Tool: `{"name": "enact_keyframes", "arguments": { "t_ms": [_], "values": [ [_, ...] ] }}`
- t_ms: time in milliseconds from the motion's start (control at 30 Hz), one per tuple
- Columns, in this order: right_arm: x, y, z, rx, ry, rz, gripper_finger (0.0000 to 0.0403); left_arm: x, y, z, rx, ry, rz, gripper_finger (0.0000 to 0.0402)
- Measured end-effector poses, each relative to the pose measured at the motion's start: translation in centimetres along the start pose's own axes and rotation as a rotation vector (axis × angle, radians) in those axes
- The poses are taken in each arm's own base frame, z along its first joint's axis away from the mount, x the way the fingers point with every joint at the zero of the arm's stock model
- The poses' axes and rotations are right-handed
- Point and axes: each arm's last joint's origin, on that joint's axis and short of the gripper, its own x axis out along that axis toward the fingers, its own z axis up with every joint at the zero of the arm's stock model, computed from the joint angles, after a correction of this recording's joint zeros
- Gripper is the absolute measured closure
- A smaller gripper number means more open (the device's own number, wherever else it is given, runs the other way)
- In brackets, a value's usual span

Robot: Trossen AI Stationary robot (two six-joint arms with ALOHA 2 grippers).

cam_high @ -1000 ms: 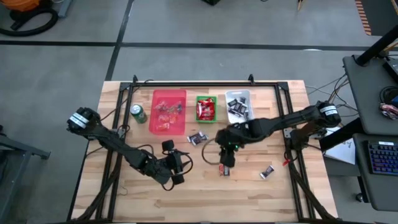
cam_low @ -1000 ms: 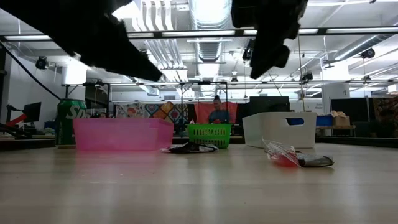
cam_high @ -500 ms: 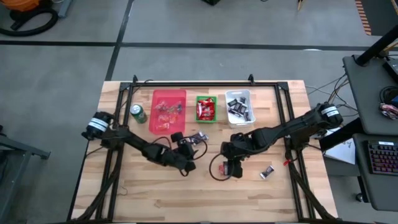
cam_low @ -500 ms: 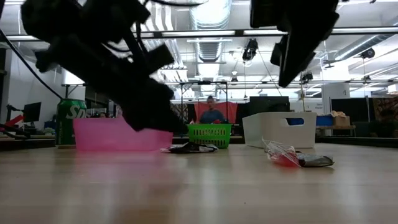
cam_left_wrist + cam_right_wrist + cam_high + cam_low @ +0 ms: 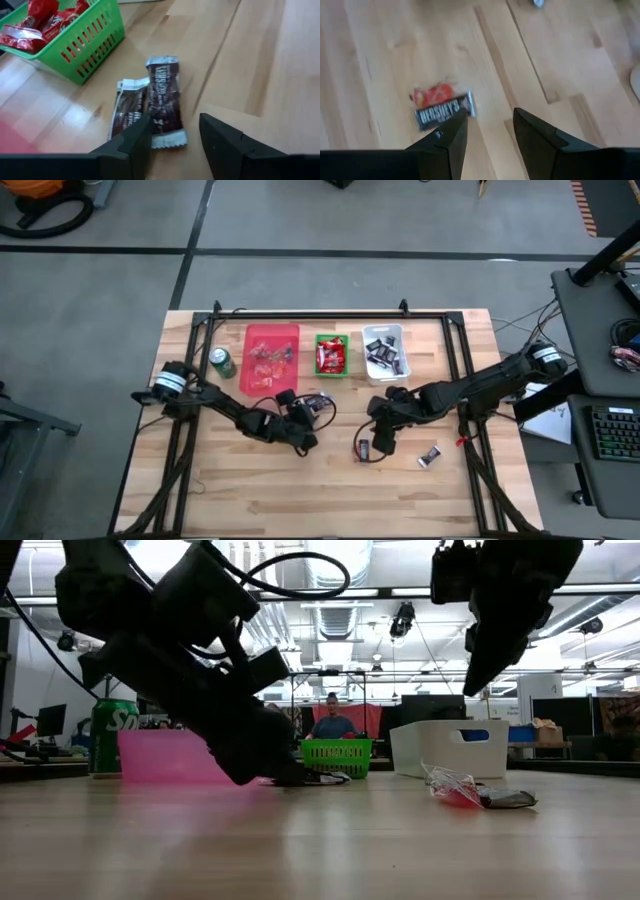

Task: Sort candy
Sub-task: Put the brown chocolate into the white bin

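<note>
I look first at the tabletop (image 5: pixel 250 490), where three bins stand in a row at the far side: a pink bin (image 5: pixel 272 358), a green basket (image 5: pixel 331 354) and a white bin (image 5: pixel 383 352), each already with some candy inside, and a green can (image 5: pixel 221 362) beside the pink one. My left arm reaches low across the tabletop, and the left hand (image 5: pixel 174 137) is released, its two fingers apart and empty, pointing at two dark candy bars (image 5: pixel 150 102) that lie side by side just in front of the green basket. My right arm comes from the right edge, raised above the wood, and the right hand (image 5: pixel 489 131) is also released and empty, above a dark bar lying against a red sweet (image 5: pixel 442 106). One more wrapped sweet (image 5: pixel 429 455) lies alone nearer the right side. I judge these sweets very light, with thin slippery wrappers that crumple, so I would pinch each bar across its middle, not on the flat sealed ends.
</note>
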Motion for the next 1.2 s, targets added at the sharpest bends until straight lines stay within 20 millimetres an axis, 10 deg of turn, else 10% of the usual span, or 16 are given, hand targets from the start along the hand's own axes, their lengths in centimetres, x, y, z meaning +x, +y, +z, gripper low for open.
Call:
{"name": "enact_keyframes", "arguments": {
  "t_ms": [400, 900, 1200],
  "values": [
    [0.5, -0.3, 0.0, -0.058, -0.113, -0.061, 0.0252, 0.1, -0.1, -0.3, 0.007, 0.015, -0.022, 0.0394],
    [5.5, 1.2, 1.8, -0.341, -0.454, -0.036, 0.0252, -1.9, -1.3, 2.2, -0.018, -0.095, -0.241, 0.0401],
    [8.5, 0.0, 2.9, -0.217, -0.515, -0.290, 0.0253, -1.5, -0.7, 2.0, 0.015, -0.085, -0.151, 0.0401]
  ]
}}
